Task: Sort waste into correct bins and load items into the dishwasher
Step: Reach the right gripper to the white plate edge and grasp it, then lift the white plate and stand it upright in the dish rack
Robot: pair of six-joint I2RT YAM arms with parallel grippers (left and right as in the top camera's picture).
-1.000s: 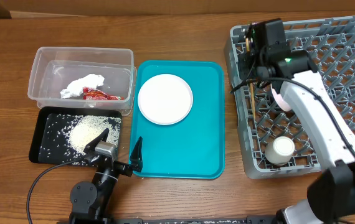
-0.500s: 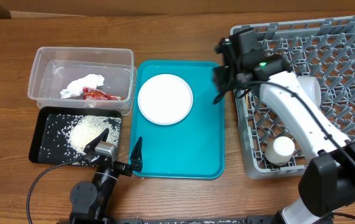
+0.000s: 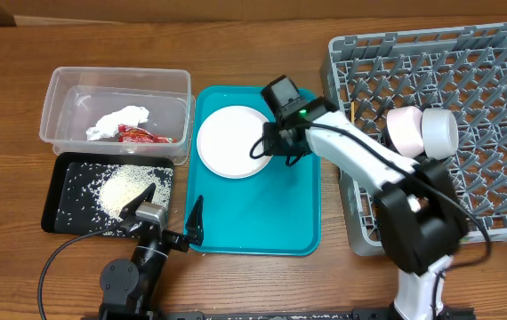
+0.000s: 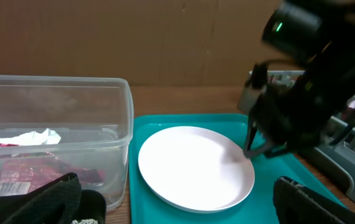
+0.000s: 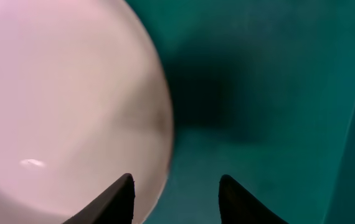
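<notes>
Overhead, the right hand [image 3: 269,149] hangs over the white plate's [image 3: 229,142] right rim on the teal tray [image 3: 262,213] — fingers apart, gripping nothing, the plate's edge beneath one fingertip. Off to its right stands the grey dish rack [image 3: 494,213]. The left hand [image 3: 170,210] — also spread, empty — sits just right of the black tray [image 3: 55,216] of rice [image 3: 124,188].

A teal tray [image 3: 267,218] with rounded corners lies flat on the wooden worktop [image 3: 236,49], near its middle. Behind the worktop, the left wrist view shows a plain brown board [image 4: 134,37].
</notes>
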